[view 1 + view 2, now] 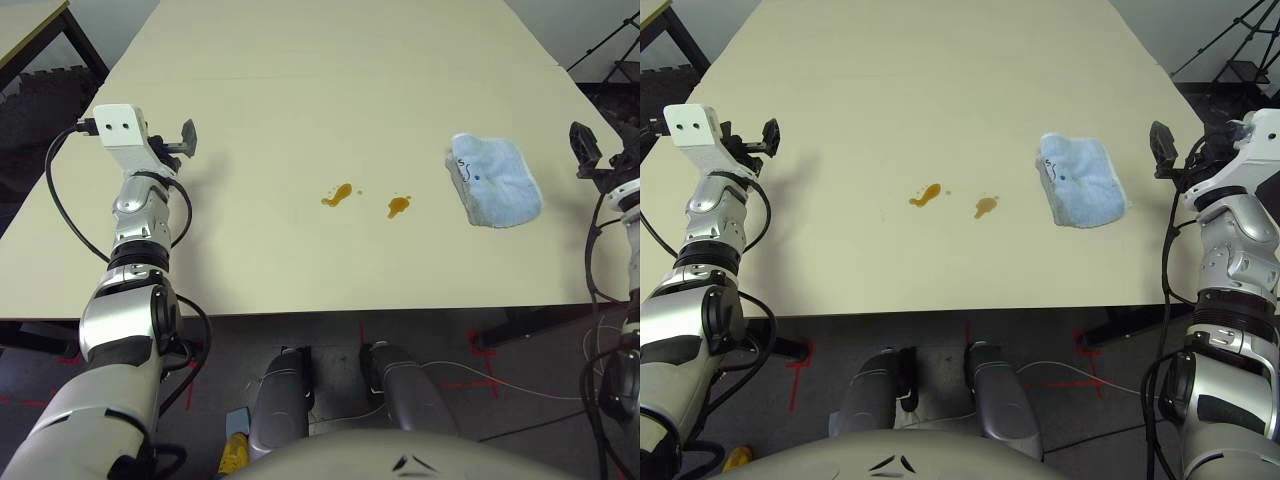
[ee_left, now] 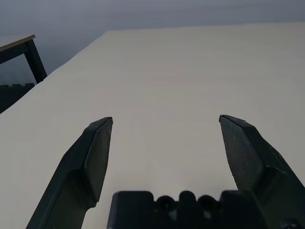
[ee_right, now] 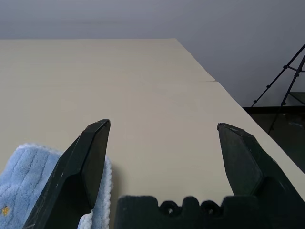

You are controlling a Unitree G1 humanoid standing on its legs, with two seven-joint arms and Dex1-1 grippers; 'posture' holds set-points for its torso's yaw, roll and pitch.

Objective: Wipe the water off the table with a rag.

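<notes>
Both grippers empty, jaws spread wide. Right gripper (image 3: 163, 131) hovers at the right edge of the table (image 1: 300, 80), well above the top, fingers pointing forward and slightly up, nothing between them. Rag (image 1: 1080, 180) lies flat on the table just left of the right gripper, near but not touching; in the right wrist view its fuzzy blue corner (image 3: 21, 179) sits beside and partly behind one finger (image 3: 83, 164). Rag is light blue, folded rectangle, small dark mark on top, white trim at edge. Water (image 1: 337, 195): two small orange-brown blotches on the table, one (image 1: 399, 207) nearer the rag, both left of the rag, between the two grippers, well apart from either. Left gripper (image 2: 166, 124) hangs over the table's left side, well left of the blotches, wide, holding nothing, bare tabletop ahead of it. Second table corner (image 2: 19, 45) shows past the left edge. Tripod (image 3: 286, 90) stands off the right side.
</notes>
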